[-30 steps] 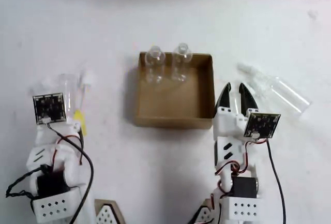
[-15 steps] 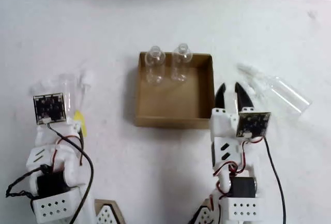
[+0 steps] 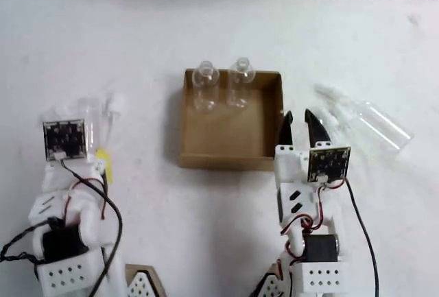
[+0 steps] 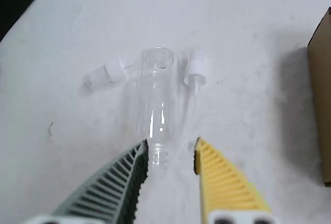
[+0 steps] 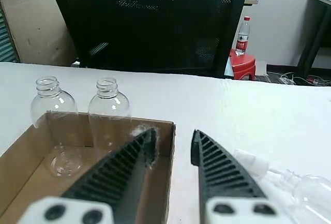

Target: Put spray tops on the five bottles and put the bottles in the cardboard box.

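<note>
I see my left arm [image 3: 58, 204] and right arm [image 3: 295, 201] as white plastic shells around black servo blocks [image 3: 322, 247]. Red and black cables [image 3: 103, 201] loop over them, and each wrist carries a dark square camera board [image 3: 65, 139]. The left hand [image 4: 170, 149] has a ribbed grey finger [image 4: 111, 193] and a ribbed yellow finger [image 4: 227, 193]; the right hand [image 5: 172, 136] has two ribbed black fingers [image 5: 119, 167] on white mounts.

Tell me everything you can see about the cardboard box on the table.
The cardboard box is a shallow, open-topped, roughly square tray of plain brown cardboard, sitting flat on the white table. Two clear bottles without tops stand upright inside it, along its far wall. The right claw is open by its right wall; whether they touch cannot be told.
</note>
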Tool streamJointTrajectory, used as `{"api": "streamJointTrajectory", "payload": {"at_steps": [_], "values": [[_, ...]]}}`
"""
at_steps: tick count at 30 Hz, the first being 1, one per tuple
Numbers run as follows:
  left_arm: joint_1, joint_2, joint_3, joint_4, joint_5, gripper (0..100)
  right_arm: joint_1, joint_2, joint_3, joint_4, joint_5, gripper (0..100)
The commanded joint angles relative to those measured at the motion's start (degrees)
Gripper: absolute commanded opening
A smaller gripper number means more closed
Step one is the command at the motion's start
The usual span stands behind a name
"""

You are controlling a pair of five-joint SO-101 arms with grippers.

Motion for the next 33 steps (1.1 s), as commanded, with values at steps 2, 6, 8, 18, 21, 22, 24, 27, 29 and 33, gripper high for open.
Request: {"api": "streamJointTrajectory", "payload": {"at_steps": [2, 6, 8, 18, 21, 22, 24, 27, 29, 33], "values": [[-4.35, 18.95, -11.34, -1.32, -1.76, 14, -0.31, 0.4, 0.44, 0.22, 0.88, 8.8], [-5.67, 30.9, -16.09, -1.32, -2.11, 14, -0.31, 0.4, 0.44, 0.22, 0.88, 8.8], [-5.67, 33.36, -17.58, -0.09, -2.11, 14, -0.31, 0.4, 0.44, 0.22, 0.88, 8.8], [-5.76, 34.42, -17.85, -0.09, -1.85, 14, -0.31, 0.4, 0.44, 0.22, 0.88, 9.0], [-5.85, 34.42, -17.76, -0.7, -1.76, 14, -0.31, 0.4, 0.44, 0.22, 0.88, 9.0], [-5.85, 34.51, -17.76, -1.14, -1.85, 14, -0.31, 0.4, 0.44, 0.22, 0.88, 9.1], [-5.76, 36.44, -18.2, -1.32, -2.02, 14, -0.31, 0.4, 0.44, 0.22, 0.88, 9.1], [-5.67, 43.74, -20.84, -2.55, -2.2, 14, -0.31, 0.4, 0.44, 0.22, 0.88, 9.1], [-5.85, 50.07, -24.09, -2.02, -2.2, 14, -0.31, 0.4, 0.44, 0.22, 0.88, 9.1], [-6.99, 58.51, -28.75, -0.62, -2.02, 14, -0.31, 0.4, 0.44, 0.22, 0.88, 9.1]]}}
